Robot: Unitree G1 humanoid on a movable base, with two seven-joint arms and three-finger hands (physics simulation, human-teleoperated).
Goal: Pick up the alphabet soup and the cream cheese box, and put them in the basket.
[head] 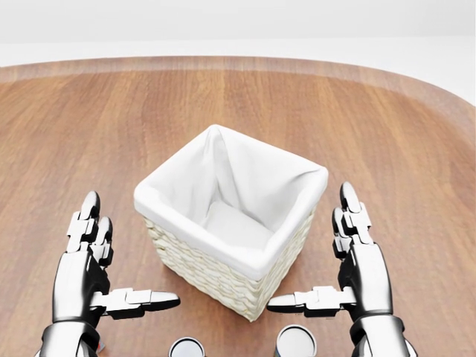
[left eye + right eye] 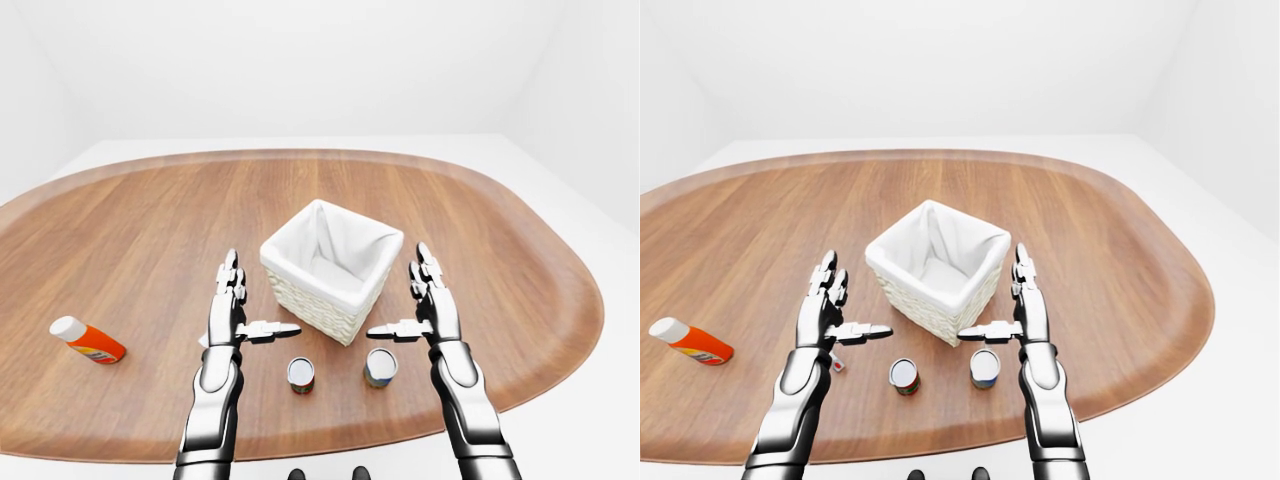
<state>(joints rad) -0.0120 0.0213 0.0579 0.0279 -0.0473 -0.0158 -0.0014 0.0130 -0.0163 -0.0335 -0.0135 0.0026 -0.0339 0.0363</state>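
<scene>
A wicker basket (image 2: 305, 296) with a white cloth liner stands mid-table, with nothing in it. Just below it stand two small cans: one with a red label (image 2: 300, 375) on the left, one with a blue label (image 2: 380, 368) on the right. I cannot tell which is the alphabet soup. A small white and red thing (image 2: 838, 362) peeks out beside my left wrist, mostly hidden. My left hand (image 2: 258, 298) is open, left of the basket. My right hand (image 2: 398, 292) is open, right of the basket. Both thumbs point inward above the cans, and neither hand touches anything.
An orange bottle with a white cap (image 2: 88, 340) lies far left on the oval wooden table (image 2: 500, 260). The table's near edge runs just below the cans. White floor and walls surround the table.
</scene>
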